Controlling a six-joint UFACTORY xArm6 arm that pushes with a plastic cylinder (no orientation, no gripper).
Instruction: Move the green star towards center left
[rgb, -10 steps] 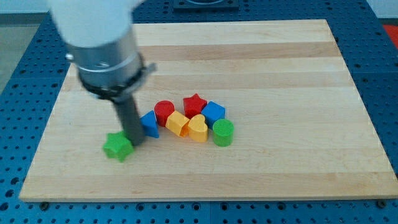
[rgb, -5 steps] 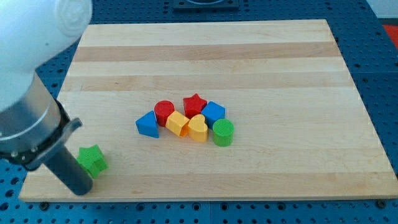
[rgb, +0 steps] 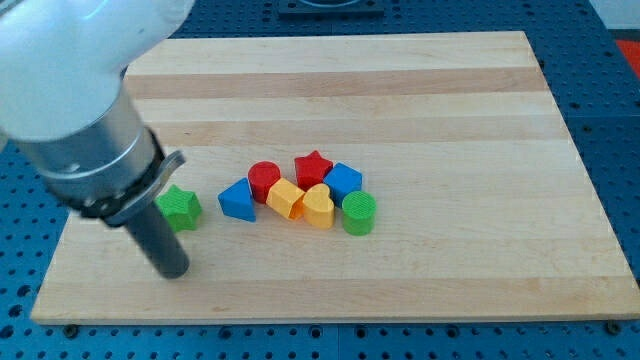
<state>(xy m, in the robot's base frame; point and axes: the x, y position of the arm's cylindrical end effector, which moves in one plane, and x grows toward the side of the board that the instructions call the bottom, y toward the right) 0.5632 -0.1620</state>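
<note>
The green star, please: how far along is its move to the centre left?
Done: the green star sits apart from the cluster, left of the blue triangle, near the board's left edge. In hand: my tip rests just below it, towards the view's bottom. Left: perhaps a small nudge towards the view's top, since it looks slightly below mid-height.

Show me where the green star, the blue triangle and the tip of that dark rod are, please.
green star (rgb: 181, 208): camera view, on its top face, right of the rod.
blue triangle (rgb: 238, 200): camera view, on its top face.
my tip (rgb: 174, 270): camera view, the rod's very end, below the green star.
</note>
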